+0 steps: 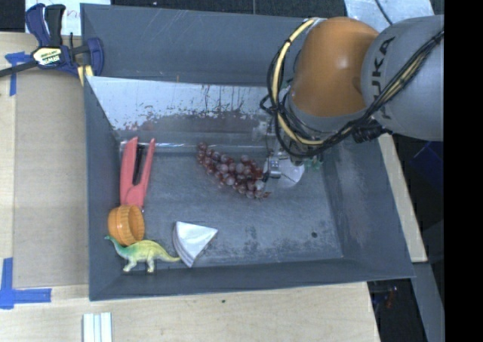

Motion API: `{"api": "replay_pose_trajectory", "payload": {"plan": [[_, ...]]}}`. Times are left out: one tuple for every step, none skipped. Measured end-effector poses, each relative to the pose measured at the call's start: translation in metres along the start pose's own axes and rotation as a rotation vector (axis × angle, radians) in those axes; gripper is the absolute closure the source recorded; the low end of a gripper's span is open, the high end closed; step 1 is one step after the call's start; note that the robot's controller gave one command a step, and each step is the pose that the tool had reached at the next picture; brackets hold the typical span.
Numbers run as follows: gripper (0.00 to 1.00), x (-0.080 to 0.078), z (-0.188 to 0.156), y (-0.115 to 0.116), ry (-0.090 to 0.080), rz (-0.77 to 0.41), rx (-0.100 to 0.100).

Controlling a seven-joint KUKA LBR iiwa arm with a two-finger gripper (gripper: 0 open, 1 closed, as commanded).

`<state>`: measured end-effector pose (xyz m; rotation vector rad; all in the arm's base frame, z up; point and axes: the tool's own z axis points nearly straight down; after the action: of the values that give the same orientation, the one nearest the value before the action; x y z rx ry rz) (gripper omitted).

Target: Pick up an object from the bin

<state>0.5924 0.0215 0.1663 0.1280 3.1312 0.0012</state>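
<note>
A bunch of dark red grapes [230, 169] lies in the middle of the bin, toward the back. My gripper [273, 173] is down at the bunch's right end, its metal tip touching the last grapes; most of it is hidden under the arm's orange cover. A small white piece [293, 174] lies just right of the tip, on the bin floor.
Pink tongs [136, 171] lie along the left side. Below them sit an orange cup [125, 223], a yellow-green toy dinosaur [143, 253] and a white cone-shaped piece [192, 240], all near the front left corner.
</note>
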Motion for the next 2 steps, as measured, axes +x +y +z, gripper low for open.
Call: {"api": "replay_pose_trajectory", "payload": {"plan": [[0.00, -0.003, 0.006, 0.043, -0.010, 0.060, -0.001], [0.00, 0.006, 0.039, 0.060, 0.006, 0.116, 0.002]]}}
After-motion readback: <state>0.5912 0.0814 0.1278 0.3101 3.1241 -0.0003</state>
